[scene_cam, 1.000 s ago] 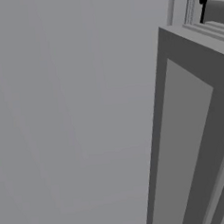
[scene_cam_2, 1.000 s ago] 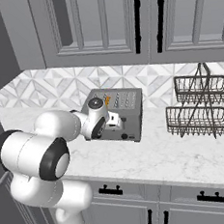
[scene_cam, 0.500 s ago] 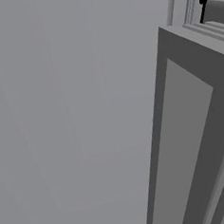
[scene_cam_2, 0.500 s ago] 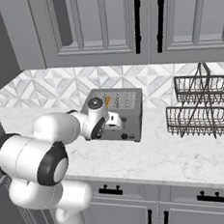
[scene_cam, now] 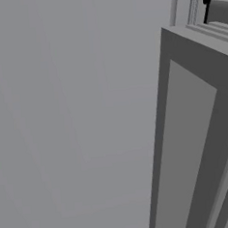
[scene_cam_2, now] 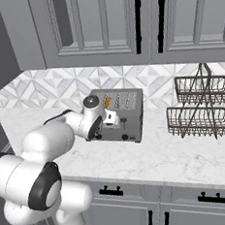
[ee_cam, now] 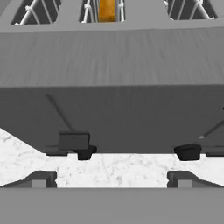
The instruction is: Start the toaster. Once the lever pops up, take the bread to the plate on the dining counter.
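We face a white marble counter (scene_cam_2: 153,159) under grey cabinets (scene_cam_2: 125,20); our gripper (ee_cam: 111,179), jaws apart, sits close against the toaster (scene_cam_2: 122,113).

The toaster (scene_cam_2: 118,115) stands on the counter (scene_cam_2: 153,159) against the tiled wall, below the wall cabinets (scene_cam_2: 125,23). A two-tier wire basket (scene_cam_2: 200,108) stands on the same counter to the right of the toaster, well apart from it. The gripper (ee_cam: 111,179) sits at the toaster's left front side, up near its top edge, and bread (ee_cam: 107,9) sits in a slot on the toaster's top.
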